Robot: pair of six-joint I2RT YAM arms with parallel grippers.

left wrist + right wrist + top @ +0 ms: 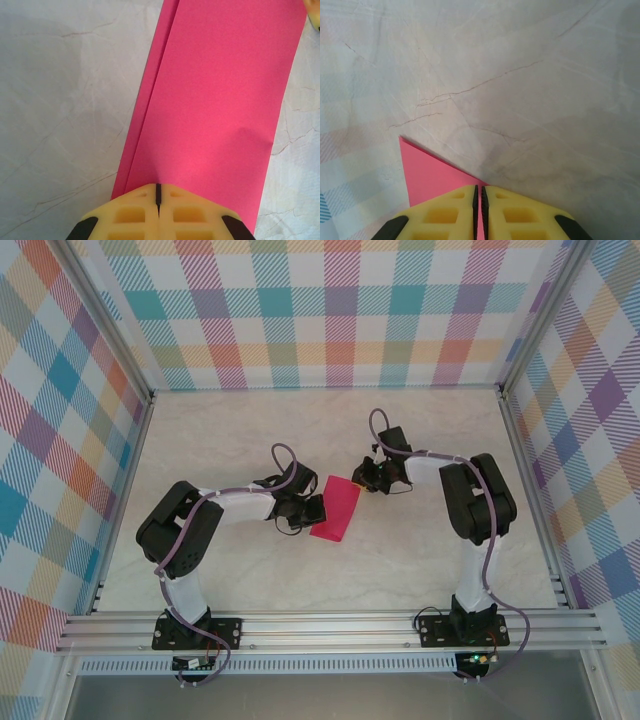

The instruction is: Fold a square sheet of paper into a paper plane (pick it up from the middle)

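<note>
The square sheet of paper (336, 512) lies on the table between the arms, folded into a magenta-pink double-layered strip (215, 100). The lower layer shows along its left edge. My left gripper (317, 508) is shut, and its yellow fingertips (158, 186) rest on the near end of the strip. My right gripper (363, 480) sits at the strip's far right corner. Its jaws (480, 189) are almost together, with a sliver of pink in the slit. That pointed corner of the sheet (427, 172) sticks out to their left.
The pale marbled tabletop (250, 430) is ringed by an aluminium frame (330, 625) and plaid walls (330, 310). The arm bases are bolted to the near rail, and both forearms reach toward the middle of the table.
</note>
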